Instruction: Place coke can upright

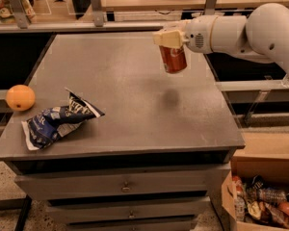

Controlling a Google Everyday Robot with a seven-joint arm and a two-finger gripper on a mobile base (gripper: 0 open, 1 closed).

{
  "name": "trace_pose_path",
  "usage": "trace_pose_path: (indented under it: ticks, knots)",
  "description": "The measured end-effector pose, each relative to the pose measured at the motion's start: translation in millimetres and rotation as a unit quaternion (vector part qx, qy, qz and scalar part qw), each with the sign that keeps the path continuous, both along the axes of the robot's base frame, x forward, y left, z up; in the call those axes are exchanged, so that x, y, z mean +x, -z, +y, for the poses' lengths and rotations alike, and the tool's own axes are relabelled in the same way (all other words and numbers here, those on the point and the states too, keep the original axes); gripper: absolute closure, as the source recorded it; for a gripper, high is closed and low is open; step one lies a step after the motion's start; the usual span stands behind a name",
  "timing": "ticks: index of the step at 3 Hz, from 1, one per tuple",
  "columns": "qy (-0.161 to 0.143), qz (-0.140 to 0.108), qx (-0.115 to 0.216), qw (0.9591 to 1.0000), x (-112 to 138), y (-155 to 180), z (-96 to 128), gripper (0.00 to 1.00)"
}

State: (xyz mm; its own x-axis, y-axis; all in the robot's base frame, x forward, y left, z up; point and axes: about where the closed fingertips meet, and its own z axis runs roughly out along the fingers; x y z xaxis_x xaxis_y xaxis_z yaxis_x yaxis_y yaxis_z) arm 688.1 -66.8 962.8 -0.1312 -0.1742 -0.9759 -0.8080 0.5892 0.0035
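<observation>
Above grey cabinet top point(125, 81), tool point(170, 41) clasping coke can point(173, 59), cardboard box point(265, 163) alongside.

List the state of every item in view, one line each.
coke can: held in the air above the table, near upright.
end effector: closed on the can's top end, over the table's right rear.
chip bag: crumpled, lying on the table.
orange: whole, resting at the table's left edge.
drawers: shut.
cardboard box: open, holding items.
</observation>
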Motion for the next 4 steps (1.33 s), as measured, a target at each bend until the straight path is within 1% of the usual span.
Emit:
trace_pose_path:
  ticks: [1, 2, 3, 4]
  knots:
    - [-0.007, -0.033, 0.023, 0.9992, -2, -7, -11, 1.00]
    - [-0.033, -0.065, 0.044, 0.9964, -1, -5, -17, 1.00]
    - [-0.070, -0.092, 0.059, 0.9916, 1, 5, -24, 1.00]
    - [-0.095, -0.107, 0.069, 0.9873, 3, 19, -32, 1.00]
